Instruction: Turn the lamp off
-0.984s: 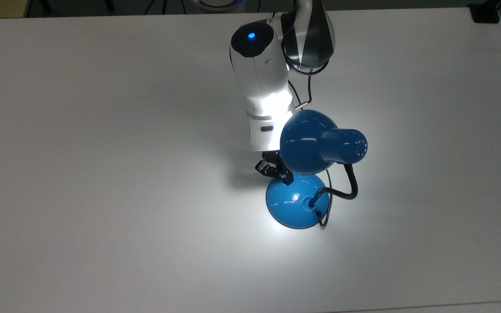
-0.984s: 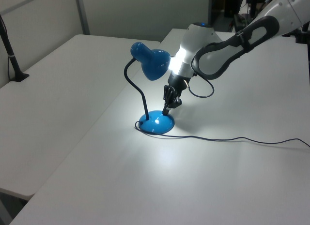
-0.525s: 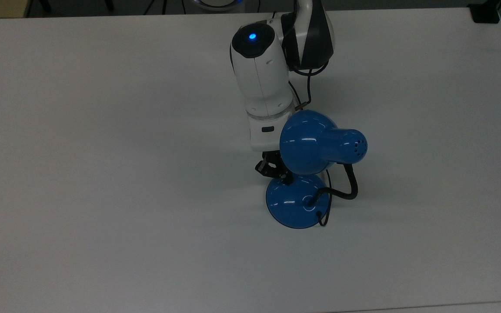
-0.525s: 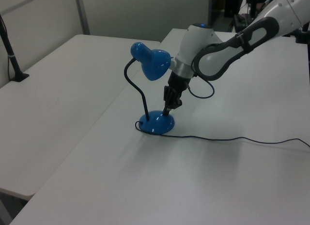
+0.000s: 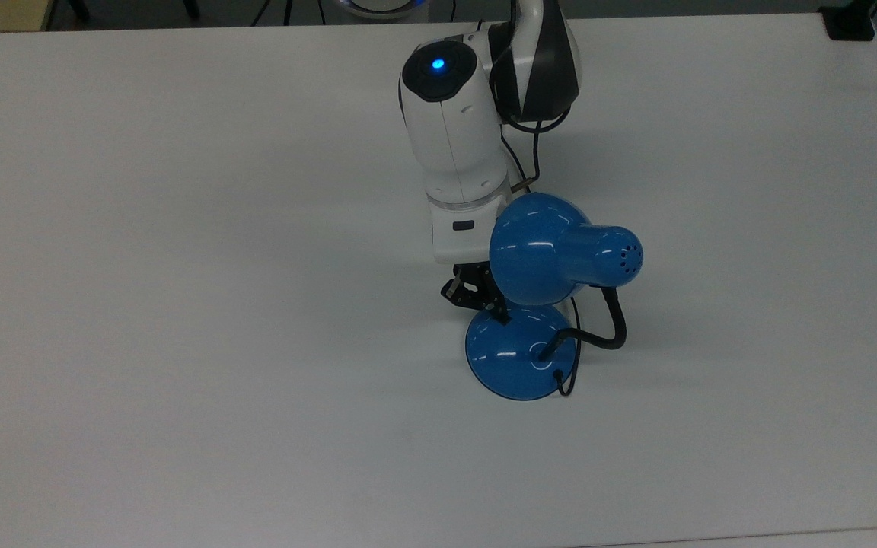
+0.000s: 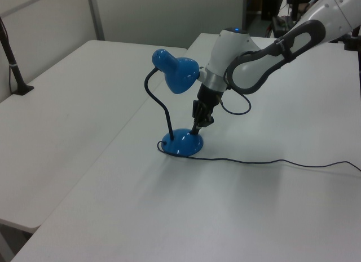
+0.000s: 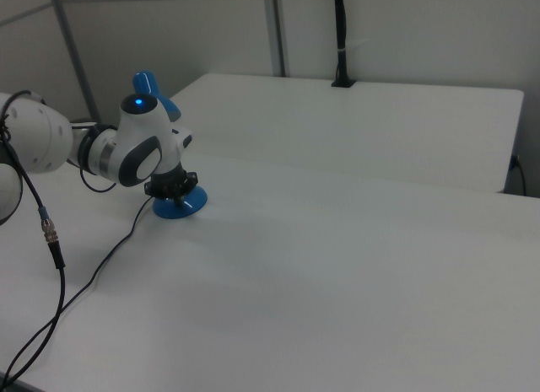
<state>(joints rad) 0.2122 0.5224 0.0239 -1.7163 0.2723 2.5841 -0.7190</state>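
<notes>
Blue and glossy, the one lamp (image 5: 553, 293) stood on the white table (image 5: 180, 304), a little toward three o'clock of the centre in the top view. It had one bell-shaped shade (image 5: 541, 247), one black gooseneck (image 5: 606, 331) curving up from one round domed base (image 5: 518, 354), and one black cord (image 6: 271, 161) trailing off across the tabletop toward the left view's right. No glow fell on the table beneath the shade, so the lamp looked dark. One white and black robot arm (image 5: 454, 137) reached in from twelve o'clock in the top view, a single blue light (image 5: 438, 65) shining on its upper joint. Its one black gripper (image 5: 495, 308) pointed down at the eleven o'clock edge of the base, its tip at or just above the dome; in the left view the gripper (image 6: 197, 127) came down at the base's one o'clock side. Its two fingers were pressed together. In the right view the lamp (image 7: 173, 202) sat at nine o'clock, half hidden behind the arm (image 7: 135, 152).
</notes>
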